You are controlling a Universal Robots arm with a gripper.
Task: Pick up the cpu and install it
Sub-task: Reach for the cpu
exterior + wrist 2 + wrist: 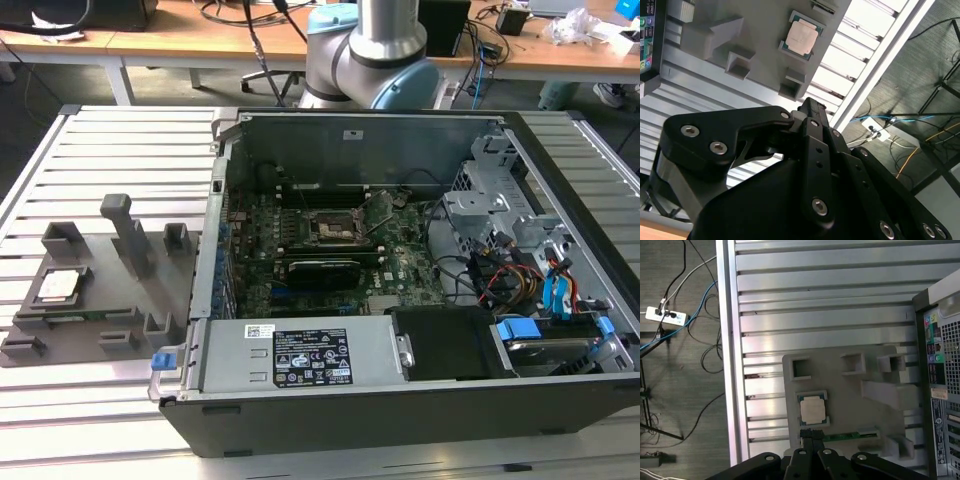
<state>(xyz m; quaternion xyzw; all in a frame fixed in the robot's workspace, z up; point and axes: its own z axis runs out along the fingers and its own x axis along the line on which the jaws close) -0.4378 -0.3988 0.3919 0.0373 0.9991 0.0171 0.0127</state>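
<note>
Cpu (58, 285) flat, silver top up, in a square pocket of the grey tray (100, 300) on the slatted metal surface (120, 130). In the exterior view, at about nine o'clock from the open computer case (300, 420), well apart from the black socket (330, 228) on the motherboard inside. Upright grey blocks at roughly twelve to three o'clock of the cpu on the same tray. Arm base (375, 50) at twelve o'clock behind the case.

In both wrist views, claw (810, 432) closed, black fingers pressed together, nothing between them. Held above the tray (840, 390) and pointed toward the cpu (812, 409), clear of it, with no contact. Seen from the other side in the second wrist view: claw (810, 102), cpu (801, 38) beyond its tips, in its pocket.
</note>
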